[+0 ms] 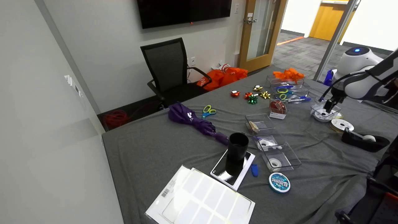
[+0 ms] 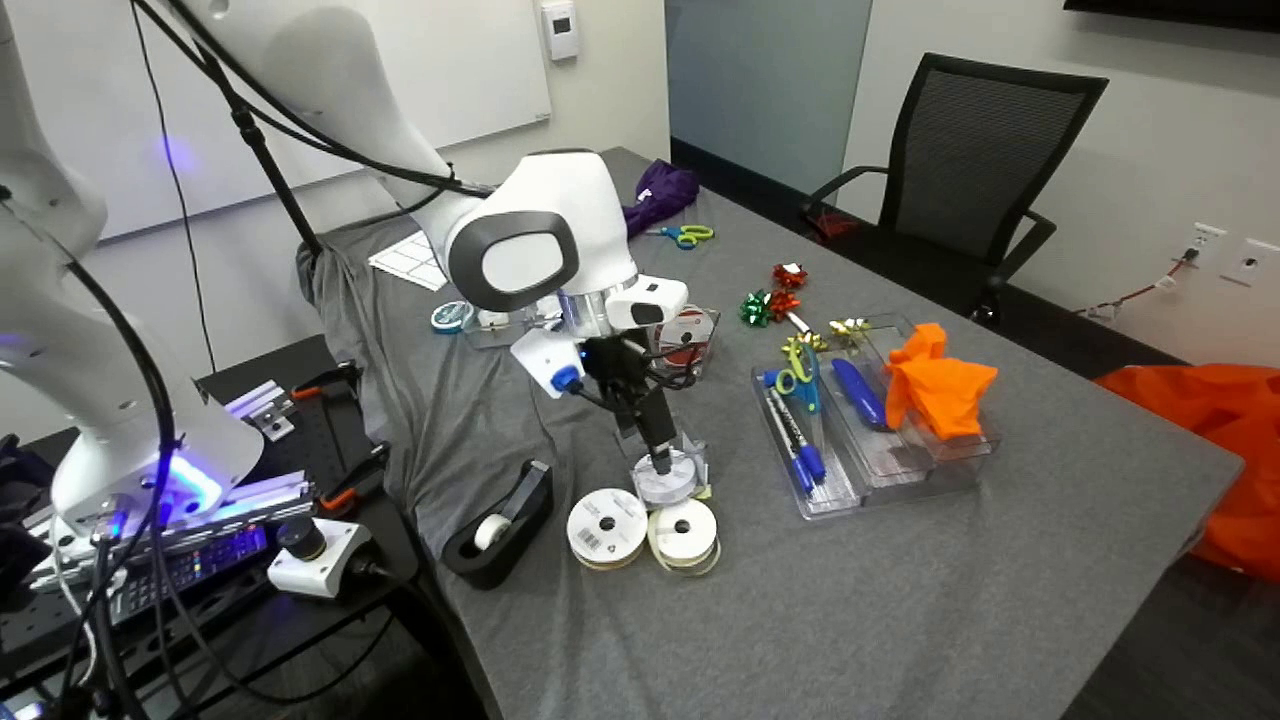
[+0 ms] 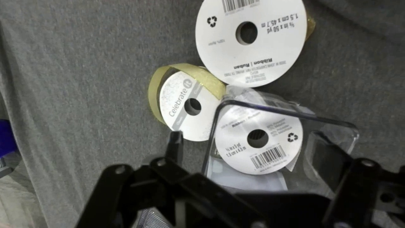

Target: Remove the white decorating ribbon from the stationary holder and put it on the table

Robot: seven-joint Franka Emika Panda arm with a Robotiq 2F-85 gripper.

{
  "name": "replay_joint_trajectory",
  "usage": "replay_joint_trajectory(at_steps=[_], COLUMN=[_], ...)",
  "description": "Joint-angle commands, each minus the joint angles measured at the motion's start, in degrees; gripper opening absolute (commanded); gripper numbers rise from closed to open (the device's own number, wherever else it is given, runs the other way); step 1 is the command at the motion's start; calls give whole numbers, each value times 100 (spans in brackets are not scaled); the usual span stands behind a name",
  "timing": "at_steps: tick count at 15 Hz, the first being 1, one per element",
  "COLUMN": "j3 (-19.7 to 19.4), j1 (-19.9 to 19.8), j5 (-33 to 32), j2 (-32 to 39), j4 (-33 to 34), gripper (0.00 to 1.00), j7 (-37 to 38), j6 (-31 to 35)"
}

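Ribbon: in the wrist view, a white reel with dark print, a barcode and a round centre hole, sitting inside the clear holder.
Claw: fingers wide apart, the ribbon showing between them, nothing gripped.
Spools: two, just beside the holder, one with a loose gold band.
Bows: in an exterior view, five; two red, two gold, one green.
Scissors: two pairs.
Dispenser: in an exterior view, one, near the left edge.
Tabletop: grey, broad from the spools to the right edge.
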Motion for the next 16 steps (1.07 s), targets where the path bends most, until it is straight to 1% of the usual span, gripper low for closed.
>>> replay_joint_trajectory(at_steps=[1, 5, 8, 13, 14, 15, 16], j3=[-54, -216, -406, -552, -571, -589, -586], j1=[59, 142, 235, 339, 358, 380, 385], j5=[631, 745, 629, 678, 684, 678, 696], j2=[86, 145, 253, 591, 663, 738, 794], j4=[53, 121, 210, 545, 621, 700, 770], gripper=[100, 100, 100, 100, 95, 72, 71], j7=[-538, -677, -569, -441, -426, -418, -419], j6=[121, 131, 158, 270, 283, 279, 260])
